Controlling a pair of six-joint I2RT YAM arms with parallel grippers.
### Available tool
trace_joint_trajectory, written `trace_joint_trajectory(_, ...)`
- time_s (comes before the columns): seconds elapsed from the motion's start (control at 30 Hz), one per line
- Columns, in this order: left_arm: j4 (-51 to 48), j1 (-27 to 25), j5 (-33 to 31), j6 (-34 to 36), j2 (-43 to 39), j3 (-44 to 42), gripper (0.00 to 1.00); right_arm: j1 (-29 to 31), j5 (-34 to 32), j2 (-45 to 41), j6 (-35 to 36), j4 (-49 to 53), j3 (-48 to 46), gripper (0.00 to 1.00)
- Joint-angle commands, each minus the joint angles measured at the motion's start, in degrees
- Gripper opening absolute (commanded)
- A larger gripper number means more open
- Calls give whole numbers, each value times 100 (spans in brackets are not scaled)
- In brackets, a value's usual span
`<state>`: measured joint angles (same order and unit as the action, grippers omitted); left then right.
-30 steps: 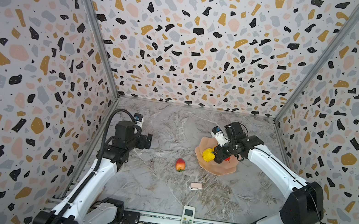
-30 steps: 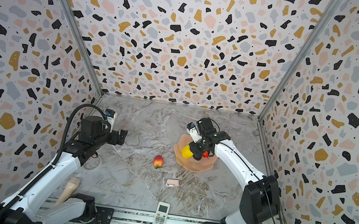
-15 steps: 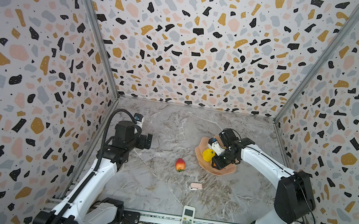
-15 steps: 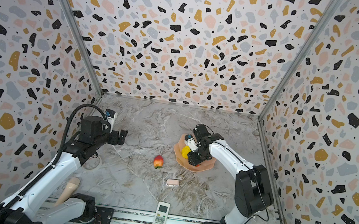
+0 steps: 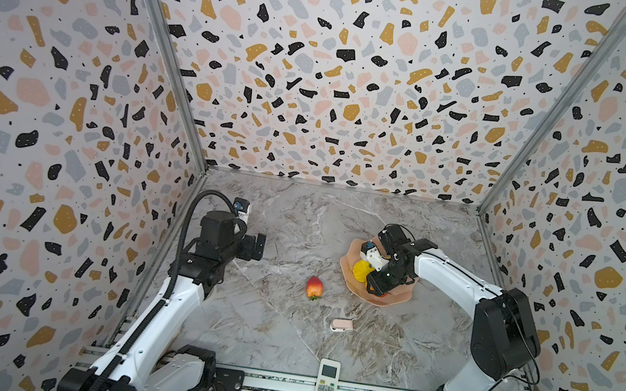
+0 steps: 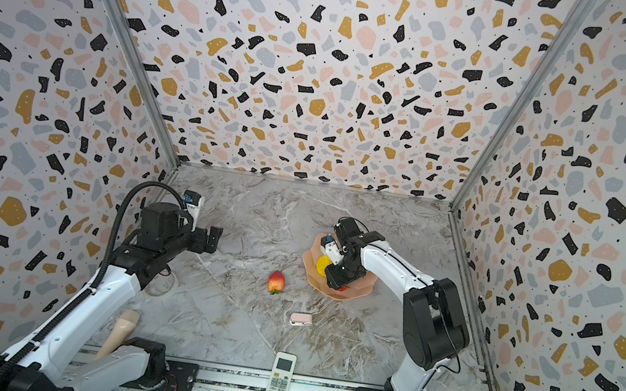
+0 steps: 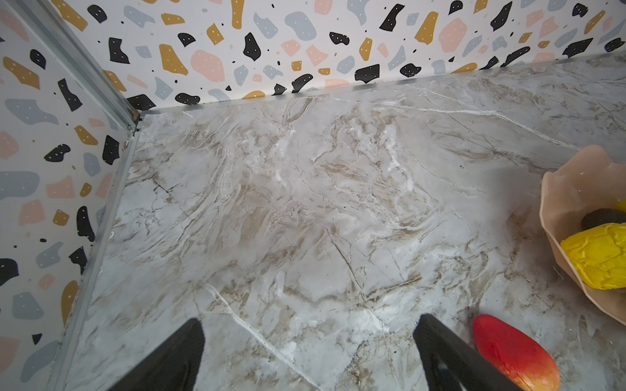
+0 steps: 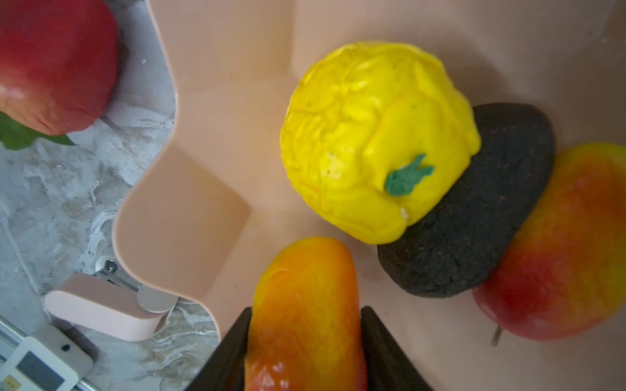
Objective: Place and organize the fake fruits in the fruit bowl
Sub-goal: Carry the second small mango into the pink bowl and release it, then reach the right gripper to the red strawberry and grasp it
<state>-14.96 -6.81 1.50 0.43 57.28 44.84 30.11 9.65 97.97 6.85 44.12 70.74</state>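
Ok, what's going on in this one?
The right hand is down in the bowl with an orange fruit between its fingers; whether it grips it is unclear. A yellow fruit, a dark fruit and a reddish fruit lie in the bowl already. One red fruit sits on the table, apart from the bowl. The left hand hovers open and empty.
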Motion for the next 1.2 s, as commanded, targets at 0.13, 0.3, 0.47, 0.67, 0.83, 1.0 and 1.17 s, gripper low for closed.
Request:
trace_joint_trajectory(0.13, 148, 30, 65, 6, -32, 139, 100, 17, -113, -250, -36, 140, 364, 78)
trace_joint_trajectory(0.3, 146, 30, 64, 2, -37, 146, 99, 213, -245, -387, 22, 166, 683, 94)
trace_joint_trajectory(0.47, 141, 30, 48, 5, -50, 139, 100, 956, -125, -332, 372, -337, 980, 99)
trace_joint_trajectory(0.67, 140, 30, 51, 6, -84, 139, 100, 1707, 62, 432, 554, -978, 1487, 99)
trace_joint_trajectory(0.83, 134, 30, 26, 7, -120, 122, 100, 2047, 223, 1325, 18, -1191, 2099, 99)
trace_joint_trajectory(1.0, 121, 30, 0, 2, -155, 96, 99, 2256, 174, 2082, -1194, -1252, 2639, 99)
trace_joint_trajectory(1.17, 128, 30, 8, 17, -173, 98, 99, 2443, -360, 2297, -1687, -1010, 2661, 99)
